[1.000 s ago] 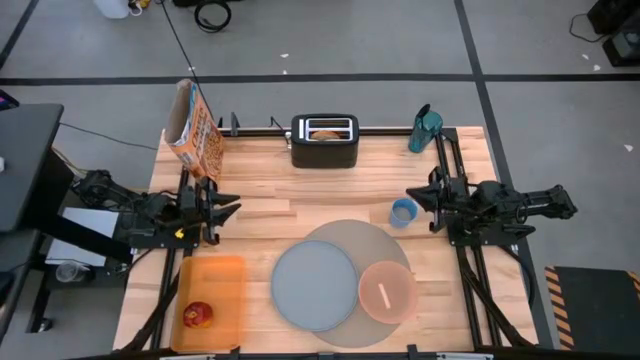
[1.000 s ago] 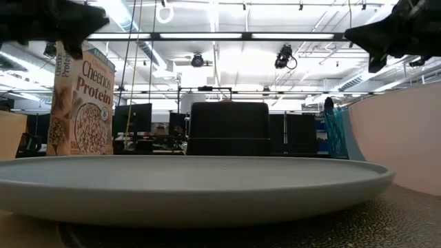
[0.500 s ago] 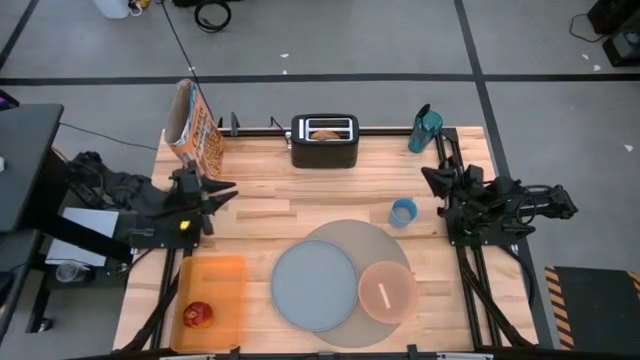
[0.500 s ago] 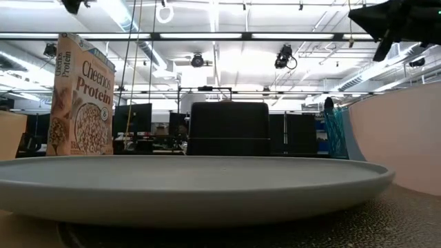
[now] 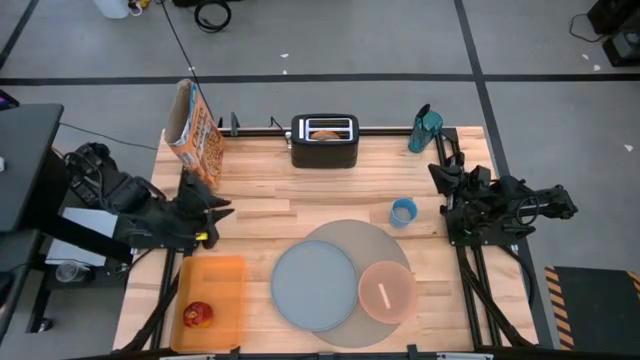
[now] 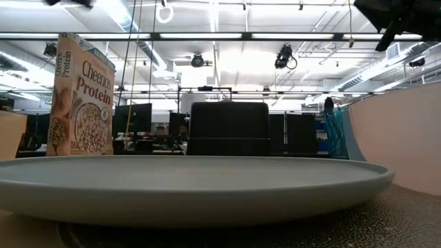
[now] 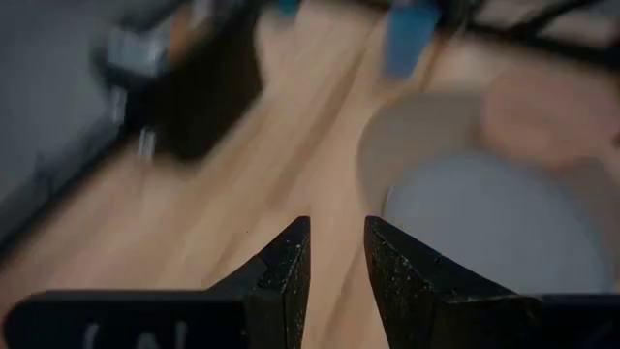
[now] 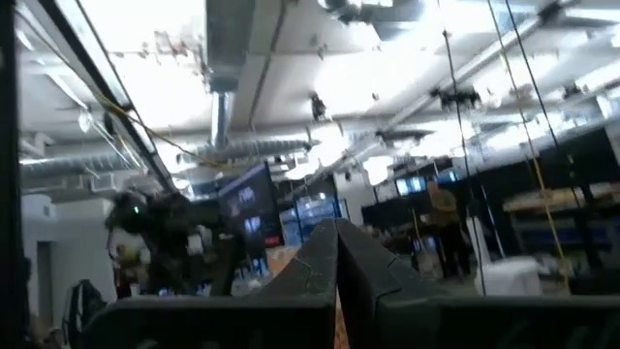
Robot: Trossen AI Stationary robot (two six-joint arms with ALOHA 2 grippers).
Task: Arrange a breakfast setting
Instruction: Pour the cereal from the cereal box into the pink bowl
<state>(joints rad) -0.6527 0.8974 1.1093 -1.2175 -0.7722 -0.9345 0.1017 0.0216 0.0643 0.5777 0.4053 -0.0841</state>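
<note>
A grey-blue plate [image 5: 314,285] and a pink bowl [image 5: 387,291] rest on the round grey mat [image 5: 352,236]. The bagel [image 5: 324,133] sticks out of the black toaster [image 5: 324,142]. The red fruit [image 5: 197,315] lies on the orange tray [image 5: 215,285]. The cereal box [image 5: 193,130] stands far left and the teal tumbler [image 5: 424,128] far right. My left gripper [image 5: 215,205] hovers near the table's left edge, slightly open with nothing between its fingers [image 7: 336,257]. My right gripper [image 5: 437,172] is shut [image 8: 336,254] and empty at the right edge.
A small blue cup [image 5: 403,212] stands on the wood between the mat and my right arm. Bare wood lies between the toaster and the mat. Arm frames run along both side edges of the table.
My left gripper has risen, leaving the top of the low view, drawn back a little toward the table's left edge and tipped to a slant. My right gripper has tipped upward and pulled back toward the right edge.
</note>
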